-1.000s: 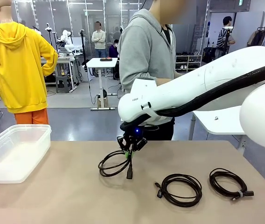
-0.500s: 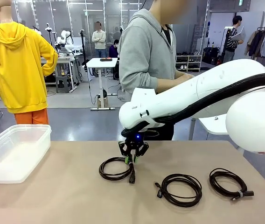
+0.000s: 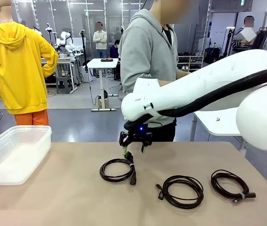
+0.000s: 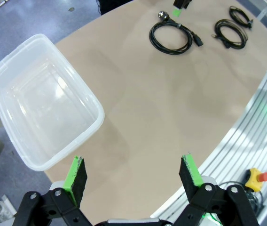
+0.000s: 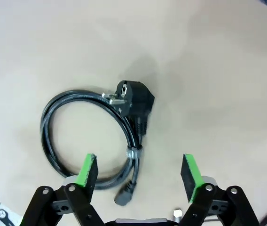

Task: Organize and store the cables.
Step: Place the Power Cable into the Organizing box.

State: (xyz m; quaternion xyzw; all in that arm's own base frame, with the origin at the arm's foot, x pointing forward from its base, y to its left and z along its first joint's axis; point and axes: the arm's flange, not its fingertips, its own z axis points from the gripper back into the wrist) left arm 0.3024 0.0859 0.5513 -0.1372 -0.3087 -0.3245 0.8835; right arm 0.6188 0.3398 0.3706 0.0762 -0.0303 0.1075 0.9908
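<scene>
Three black cables lie coiled on the tan table (image 3: 53, 197). My right gripper (image 3: 133, 146) hangs open just above the far edge of the left cable (image 3: 116, 179), holding nothing. In the right wrist view that cable (image 5: 46, 134) lies flat below the open right gripper (image 5: 139, 172), its plug (image 5: 136, 101) resting on the table. The middle cable (image 3: 182, 178) and the tied right cable (image 3: 241, 195) lie apart from it. My left gripper (image 4: 133, 172) is open and empty, high above the table's near edge.
A clear plastic container (image 3: 13, 153) stands at the table's left end, seen from above as the container (image 4: 44, 103) in the left wrist view. A person in a grey hoodie (image 3: 145, 52) stands at the far side, behind my right arm.
My right gripper lowered the left cable onto the table, let go, opened and rose a little. The cable now lies flat. The left gripper has stayed open.
</scene>
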